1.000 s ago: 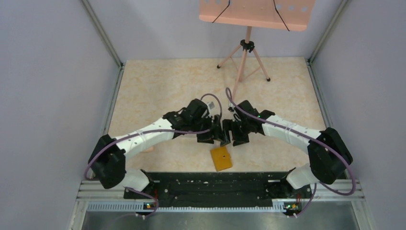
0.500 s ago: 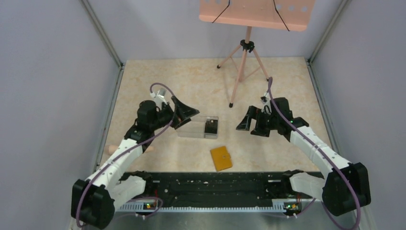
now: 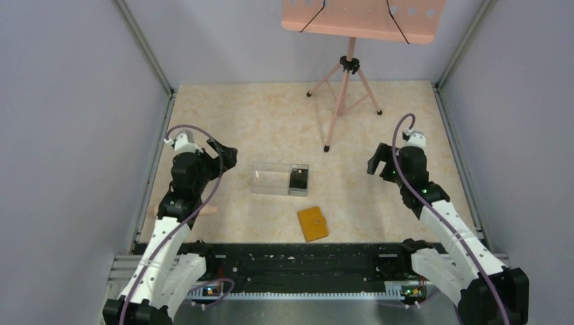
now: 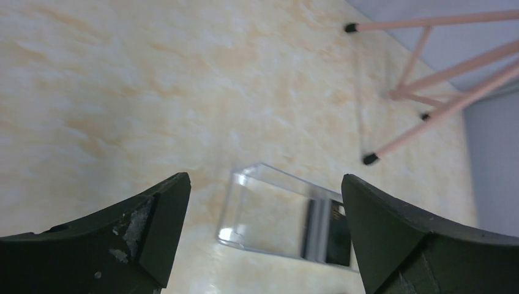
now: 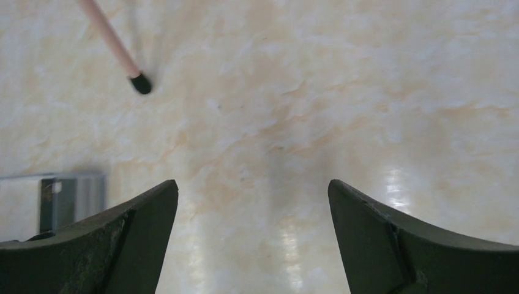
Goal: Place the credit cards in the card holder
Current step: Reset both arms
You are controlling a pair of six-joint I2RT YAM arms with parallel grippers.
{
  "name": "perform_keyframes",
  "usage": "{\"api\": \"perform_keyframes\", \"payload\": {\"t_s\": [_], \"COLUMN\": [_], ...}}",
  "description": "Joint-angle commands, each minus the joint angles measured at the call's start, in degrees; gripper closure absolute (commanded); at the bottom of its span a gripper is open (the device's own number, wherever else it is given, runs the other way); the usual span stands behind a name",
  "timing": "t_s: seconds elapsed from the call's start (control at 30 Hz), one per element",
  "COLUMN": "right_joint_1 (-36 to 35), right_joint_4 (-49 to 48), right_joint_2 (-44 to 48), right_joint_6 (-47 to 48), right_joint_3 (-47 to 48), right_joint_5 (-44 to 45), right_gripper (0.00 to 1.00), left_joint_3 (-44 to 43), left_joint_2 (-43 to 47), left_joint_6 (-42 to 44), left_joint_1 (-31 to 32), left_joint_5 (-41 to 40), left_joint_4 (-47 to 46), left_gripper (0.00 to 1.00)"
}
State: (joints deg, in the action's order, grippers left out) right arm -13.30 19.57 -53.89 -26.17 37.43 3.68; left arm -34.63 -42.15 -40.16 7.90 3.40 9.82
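1. The left gripper [image 3: 225,157] hangs over the left part of the table [image 3: 223,115], just left of the clear box. Its jaws stand wide apart, and nothing is between them. In the left wrist view the fingers [image 4: 153,220] frame the box from above without touching it.
2. The clear box [image 3: 274,179] lies on the table between the two arms, long side running left to right.
3. The credit cards [image 3: 298,179] are inside the box at its right end, seen as one dark block. I cannot tell how many there are.
4. The card holder [image 3: 313,223], a small orange wallet, lies folded shut on the table. It is nearer the arm bases than the box, a little to its right, and apart from it. Neither gripper touches it.
5. A pink music stand [image 3: 346,81] is on its tripod at the far side of the table.
6. The right gripper [image 3: 378,161] hangs over the right part of the table, well apart from the box. Its jaws are spread wide and hold nothing, with bare table between the fingers [image 5: 122,239].
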Motion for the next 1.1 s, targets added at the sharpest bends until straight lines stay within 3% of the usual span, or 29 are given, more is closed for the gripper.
{"api": "perform_keyframes", "payload": {"t_s": [0.0,0.1,0.23,0.53,0.6,0.7,0.77,0.9,0.93,0.97,1.03,1.07], "right_joint_1": [0.5,0.5,0.8,5.9,8.1,10.9,11.4,11.4,11.5,11.4,11.4,11.5], "right_joint_4": [-22.6,-39.8,-64.1,-75.5,-77.5,-86.0,-80.4,-83.0,-87.6,-92.3,-89.5,-90.8], "right_joint_2": [6.8,7.7,3.3,-15.0,-17.6,-24.0,-25.3,-27.0,-28.2,-29.5,-28.4,-29.1], "right_joint_6": [10.4,15.3,22.5,22.2,20.2,19.4,20.0,22.2,22.8,23.5,23.0,23.1], "right_joint_3": [-12.9,-23.3,-32.7,-28.1,-27.1,-27.9,-24.7,-25.1,-26.8,-28.2,-28.0,-27.9], "right_joint_5": [22.0,28.6,27.1,23.2,22.3,19.5,15.3,10.5,9.3,8.9,9.0,9.3], "right_gripper": [0.09,0.12,0.12,0.1,0.02,0.01,0.01,0.01,0.01,0.01,0.01,0.01], "left_joint_3": [1.0,5.4,10.6,19.1,19.8,17.4,15.5,12.8,14.3,16.9,19.6,18.9], "left_joint_2": [-1.3,-1.7,-4.5,-21.9,-26.8,-30.8,-33.5,-35.8,-36.3,-38.0,-43.1,-42.3], "left_joint_6": [12.6,20.1,27.8,35.3,35.9,35.8,38.3,39.7,40.4,41.0,41.1,40.8], "left_joint_1": [-0.3,-0.3,-0.3,-1.7,-2.3,-3.1,-3.5,-5.1,-5.5,-6.6,-7.5,-7.5], "left_joint_5": [-18.1,-23.6,-29.6,-30.2,-28.0,-23.9,-20.5,-15.4,-13.2,-11.4,-11.0,-10.8], "left_joint_4": [-2.5,-10.9,-21.0,-49.3,-56.0,-58.0,-58.8,-56.3,-58.2,-67.6,-77.6,-74.1], "left_gripper": [0.01,0.01,0.01,0.01,0.01,0.01,0.01,0.01,0.01,0.01,0.01,0.01]}}
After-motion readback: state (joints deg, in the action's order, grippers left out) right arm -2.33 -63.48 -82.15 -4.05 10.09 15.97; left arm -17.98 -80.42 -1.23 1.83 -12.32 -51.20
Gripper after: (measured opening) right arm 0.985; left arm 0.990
